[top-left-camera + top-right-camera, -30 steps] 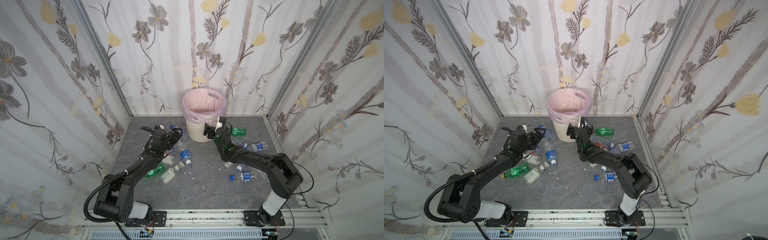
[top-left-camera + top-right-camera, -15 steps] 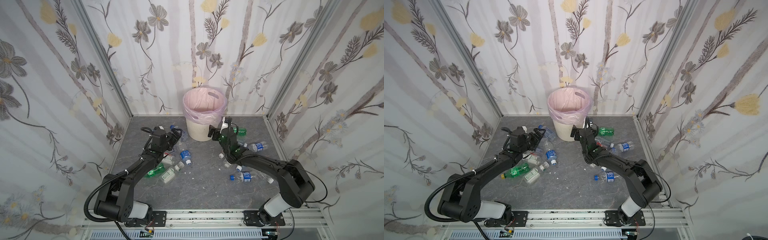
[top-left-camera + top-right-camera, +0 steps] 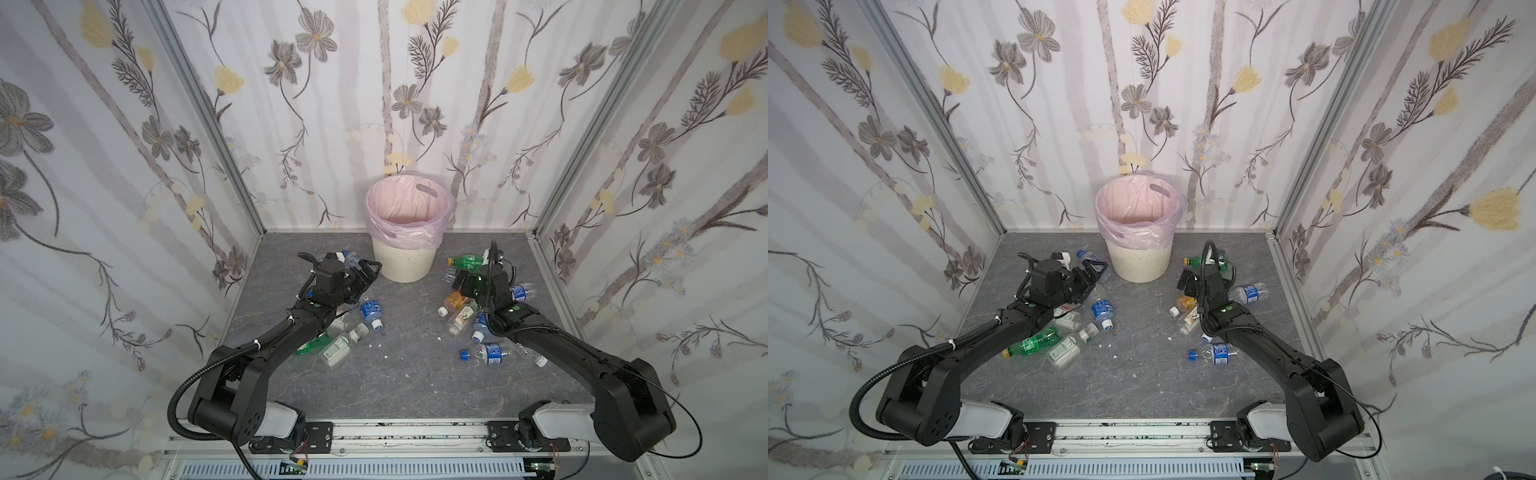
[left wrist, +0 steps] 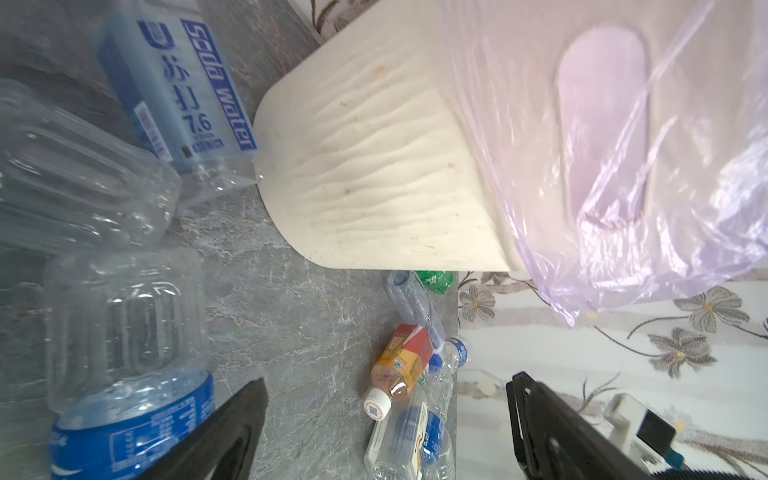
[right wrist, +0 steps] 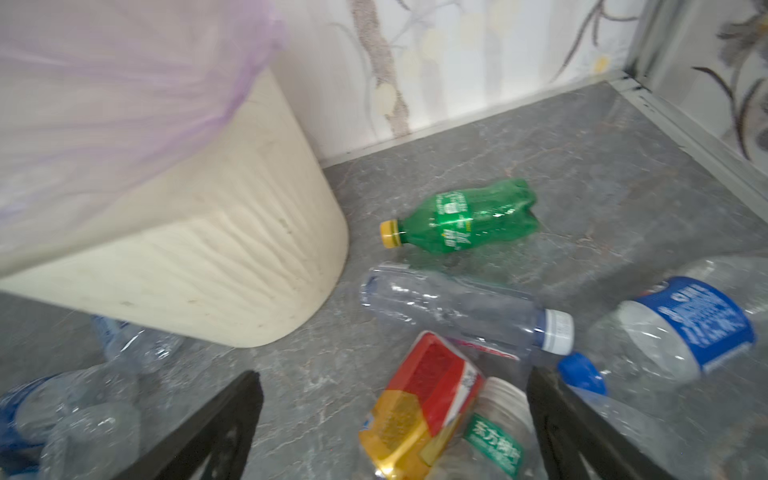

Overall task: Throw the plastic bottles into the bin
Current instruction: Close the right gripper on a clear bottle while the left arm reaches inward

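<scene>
- Left gripper point(image 3: 368, 268) and right gripper point(image 5: 395, 382): jaws wide apart, both empty; plastic bottles point(image 3: 370, 309) lie scattered either side of the bin point(image 3: 401, 262)
- Advised: right descends astride the orange bottle point(image 5: 419, 407), clamping mid-body; neighbouring bottles touch it
- Grey marbled floor point(image 3: 415, 374); floral walls point(image 3: 124, 166) close in on three sides

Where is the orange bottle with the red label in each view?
A top view: the orange bottle lies on the floor, right of the bin.
A top view: the bottle, same spot, partly under the right arm.
Left wrist view: the bottle far off, past the bin's wall.
Right wrist view: the bottle close up, red label showing.
Landmark: the bin.
</scene>
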{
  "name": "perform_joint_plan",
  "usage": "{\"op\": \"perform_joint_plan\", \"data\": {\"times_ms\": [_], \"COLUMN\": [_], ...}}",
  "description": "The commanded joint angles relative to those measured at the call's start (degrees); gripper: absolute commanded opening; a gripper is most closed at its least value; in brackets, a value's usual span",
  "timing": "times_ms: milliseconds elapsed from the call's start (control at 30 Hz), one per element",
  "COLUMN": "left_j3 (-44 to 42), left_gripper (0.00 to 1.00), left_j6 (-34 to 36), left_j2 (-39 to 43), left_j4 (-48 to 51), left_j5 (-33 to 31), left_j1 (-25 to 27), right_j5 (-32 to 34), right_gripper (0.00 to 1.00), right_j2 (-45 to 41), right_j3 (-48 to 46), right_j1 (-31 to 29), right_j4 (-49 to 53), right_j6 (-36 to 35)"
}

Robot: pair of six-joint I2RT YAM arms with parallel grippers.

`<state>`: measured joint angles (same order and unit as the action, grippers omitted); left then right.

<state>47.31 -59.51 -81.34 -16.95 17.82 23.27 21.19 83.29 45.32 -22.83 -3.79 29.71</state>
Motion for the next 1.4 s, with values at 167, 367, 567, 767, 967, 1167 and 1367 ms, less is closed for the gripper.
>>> {"op": "perform_joint_plan", "data": {"times_ms": [167, 367, 567, 767, 967, 1167, 1367], "left_j3": [2.63, 5.74, 8.96, 18.15, 24.37, 32.37, 32.89], "left_gripper": [1.00, 1.00, 1.00, 1.00, 1.00, 1.00, 1.00], "left_j6": [4.97, 11.55, 14.92, 21.54, 27.03, 35.85, 44.28], "left_j2": [-2.63, -4.51, -8.36, -14.77, -21.69, -25.79, -26.58], "left_j4": [-2.11, -2.03, -1.33, 5.25, 6.58, 12.24, 13.17], "left_j5": [3.36, 4.40, 2.92, -2.76, -7.79, -14.02, -22.22], "left_j1": [6.20, 13.26, 19.32, 25.38, 29.52, 31.30, 33.82], "right_j5": [-4.59, -10.39, -18.56, -22.25, -24.69, -26.96, -28.91], "right_gripper": [1.00, 1.00, 1.00, 1.00, 1.00, 1.00, 1.00], "right_j2": [-2.50, -0.26, 6.07, 11.75, 14.26, 16.58, 18.90], "right_j3": [-1.71, -1.72, -0.33, 0.97, 1.34, 1.17, 1.53], "right_j1": [14.58, 24.05, 30.48, 32.35, 34.81, 36.45, 36.54], "right_j4": [5.86, 5.16, 4.41, 2.30, 0.72, -1.67, -3.49], "right_j6": [6.82, 9.83, 11.51, 9.32, 8.98, 9.71, 9.57]}}
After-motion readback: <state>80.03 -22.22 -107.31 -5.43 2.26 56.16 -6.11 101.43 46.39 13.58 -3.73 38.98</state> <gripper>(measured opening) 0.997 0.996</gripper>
